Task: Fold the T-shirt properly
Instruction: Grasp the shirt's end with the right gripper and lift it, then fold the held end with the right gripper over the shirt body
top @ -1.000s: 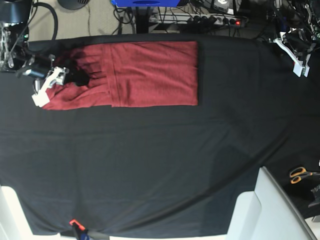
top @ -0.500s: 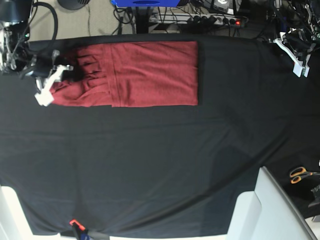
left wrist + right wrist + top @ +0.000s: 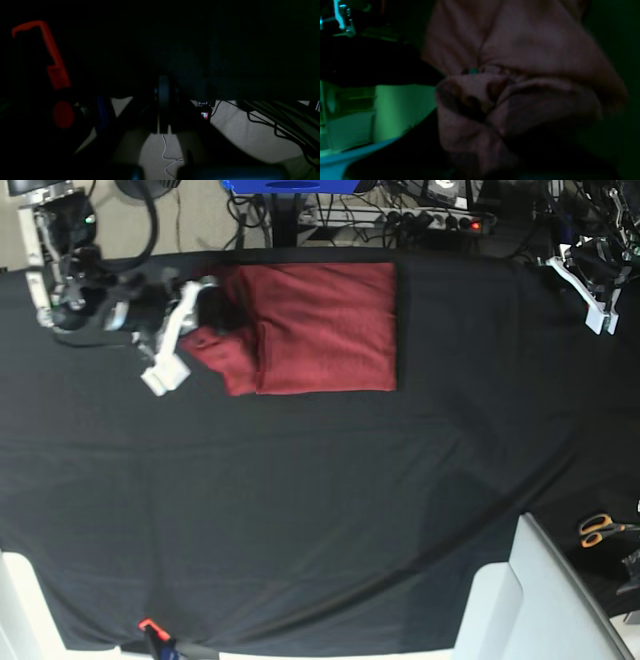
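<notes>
The maroon T-shirt lies at the back of the black table cloth, its right part a flat rectangle. Its left end is bunched and lifted, pulled over toward the middle. My right gripper is shut on that bunched end. The right wrist view is filled with gathered T-shirt cloth close to the camera, and the fingers themselves are hidden there. My left gripper hangs shut at the far right back corner, away from the shirt. In the dim left wrist view, the left gripper shows closed above the floor.
Orange-handled scissors lie at the right edge. A white bin stands at the front right. An orange clamp grips the front edge, and a red clamp shows at the left of the left wrist view. Cables and a power strip lie behind the table.
My right gripper has shut on the shirt's left end and carried it up and to the right, shortening the spread cloth. The left arm has not moved.
</notes>
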Motion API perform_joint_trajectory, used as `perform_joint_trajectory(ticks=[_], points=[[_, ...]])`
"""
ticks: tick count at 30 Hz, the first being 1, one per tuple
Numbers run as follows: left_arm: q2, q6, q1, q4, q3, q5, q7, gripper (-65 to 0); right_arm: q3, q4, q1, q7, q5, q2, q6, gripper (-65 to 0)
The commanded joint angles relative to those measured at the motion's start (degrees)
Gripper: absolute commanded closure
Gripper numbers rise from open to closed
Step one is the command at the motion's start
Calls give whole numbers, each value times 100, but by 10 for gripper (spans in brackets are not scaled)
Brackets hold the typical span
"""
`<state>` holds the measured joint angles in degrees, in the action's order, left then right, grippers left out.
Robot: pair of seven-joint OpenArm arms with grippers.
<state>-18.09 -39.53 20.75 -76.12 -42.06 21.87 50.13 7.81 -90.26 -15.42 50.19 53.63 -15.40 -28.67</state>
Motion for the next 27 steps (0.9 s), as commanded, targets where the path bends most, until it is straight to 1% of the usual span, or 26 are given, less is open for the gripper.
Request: perform_joint_trajectory(ticks=[1,5,7,9,13,14,16,19,25,27], points=[[-103,-47,4,-94,-35,51,-59,0,129,-113,96,-83,136,-47,31,-3],[-103,-47,30,-94,-35,51,-68,0,498,-104,254,-83,128,164,339,-3],[-103,-47,30,-94,-62,33,-68,0,524,-86,351,-57,119,296,445,-3],[-121,-47,39,-94,-62,15,-85,0,524,-86,412,-48,119,454,647,-3],[-139,-47,224,-111,-71,7,-393,0,753,10,597,-92,119,516,1078,-3],[-139,-47,268,-155,-62,7,-481,0,797,72,623,-101,119,524,1130,-3],[-139,-47,417,-226,-62,7,-595,0,814,230,623,-224,119,560,1165,-3],[-139,-47,479,-234,-71,15,-622,0,841,450,623,-435,119,568,1165,-3],[-139,-47,479,-243,-71,7,-622,0,858,696,720,-452,119,586,1165,-3],[-139,-47,470,-243,-53,7,-622,0,999,802,799,-452,119,586,1165,-3]])
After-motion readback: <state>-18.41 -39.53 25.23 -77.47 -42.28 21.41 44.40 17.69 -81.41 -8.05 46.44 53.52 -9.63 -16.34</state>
